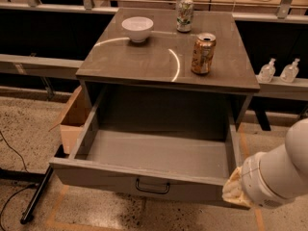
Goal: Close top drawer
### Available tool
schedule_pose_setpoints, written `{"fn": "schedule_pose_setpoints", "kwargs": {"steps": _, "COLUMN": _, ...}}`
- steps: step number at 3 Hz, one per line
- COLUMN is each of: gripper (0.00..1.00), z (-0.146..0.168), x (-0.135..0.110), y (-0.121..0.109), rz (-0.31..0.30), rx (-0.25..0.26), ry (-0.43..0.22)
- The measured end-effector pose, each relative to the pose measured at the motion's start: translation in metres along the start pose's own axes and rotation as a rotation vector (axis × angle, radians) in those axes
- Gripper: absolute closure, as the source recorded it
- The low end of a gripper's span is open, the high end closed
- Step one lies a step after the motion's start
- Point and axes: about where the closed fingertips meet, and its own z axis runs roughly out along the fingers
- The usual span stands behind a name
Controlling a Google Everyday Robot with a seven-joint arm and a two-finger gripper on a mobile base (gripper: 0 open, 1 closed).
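Observation:
The top drawer (144,179) is a wide grey box drawer pulled far out of the grey cabinet (168,61). It is empty inside. Its flat front panel carries a small dark bail handle (152,187) at the centre. My gripper (234,190) is at the drawer's front right corner, at the end of my white arm (279,174). Only its pale wrapped end shows, against the right end of the front panel. The fingers are hidden.
On the cabinet top stand a white bowl (137,28), a green-and-white can (185,16) and a brown can (202,53). A cardboard box (73,121) sits at the cabinet's left. Two small clear bottles (279,71) stand on a ledge at right. A dark pole (37,196) lies on the floor at left.

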Motion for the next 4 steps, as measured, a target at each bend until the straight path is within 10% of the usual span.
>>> {"fn": "schedule_pose_setpoints", "kwargs": {"steps": 2, "gripper": 1.00, "z": 0.047, "x": 0.000, "y": 0.016, "rz": -0.097, "rx": 0.025, "ry": -0.068}}
{"fn": "schedule_pose_setpoints", "kwargs": {"steps": 4, "gripper": 1.00, "z": 0.071, "x": -0.014, "y": -0.018, "rz": -0.165, "rx": 0.183, "ry": -0.083}}
